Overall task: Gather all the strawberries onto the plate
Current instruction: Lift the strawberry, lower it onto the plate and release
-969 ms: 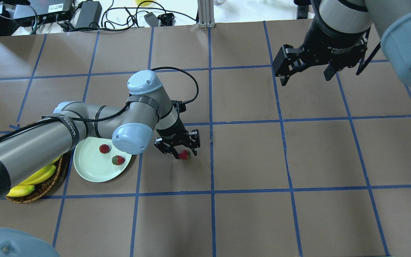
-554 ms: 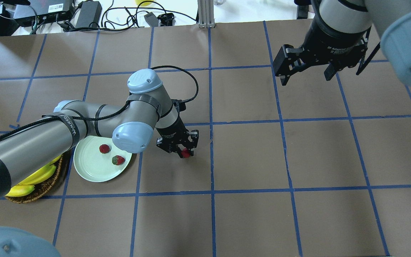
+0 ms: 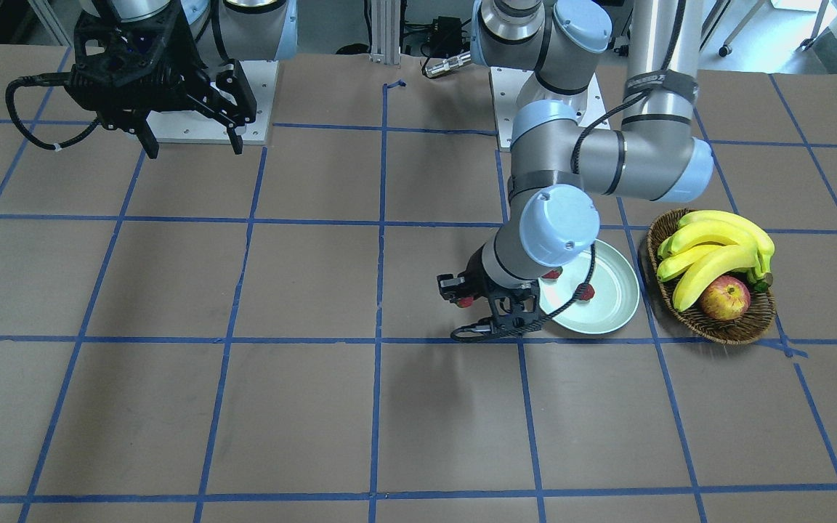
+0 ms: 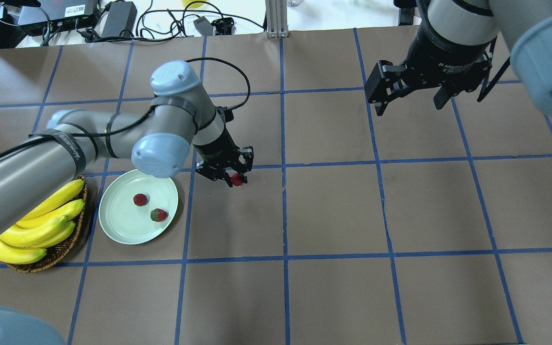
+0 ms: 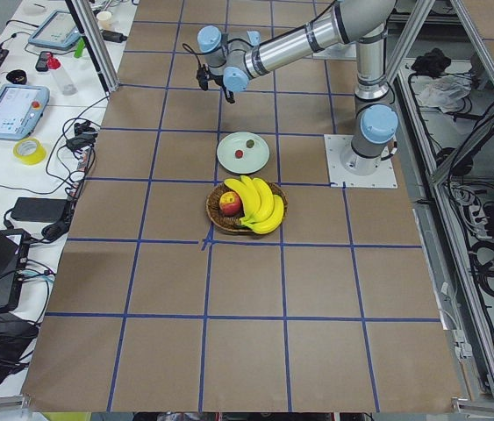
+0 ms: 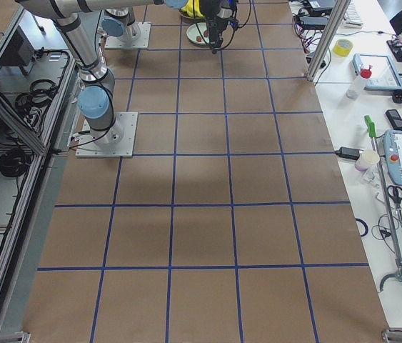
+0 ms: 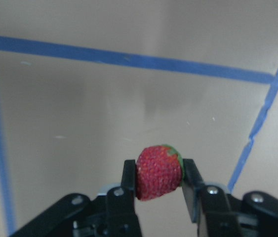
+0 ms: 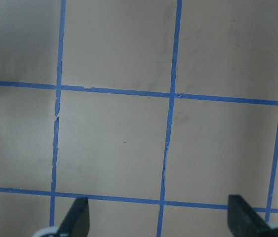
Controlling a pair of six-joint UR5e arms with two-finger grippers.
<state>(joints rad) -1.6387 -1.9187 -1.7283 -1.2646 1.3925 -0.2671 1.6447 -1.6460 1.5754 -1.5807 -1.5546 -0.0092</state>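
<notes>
Overhead: plate (image 4: 122,230), two strawberries (image 4: 140,199); left hand (image 4: 236,181), one strawberry (image 4: 236,179).

A round, pale mint glossy plate (image 4: 121,229) near the table's (image 4: 333,211) left edge holds two small red, green-capped strawberries (image 4: 140,199); a third strawberry (image 7: 159,171) sits pinched in the left gripper (image 4: 236,181) nearby.

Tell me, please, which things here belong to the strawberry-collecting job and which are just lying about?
Job:
held strawberry
left pincer, shut on it
plated strawberries
plate

Lying about:
basket
bananas
apple
right pincer, open, holding nothing
</notes>
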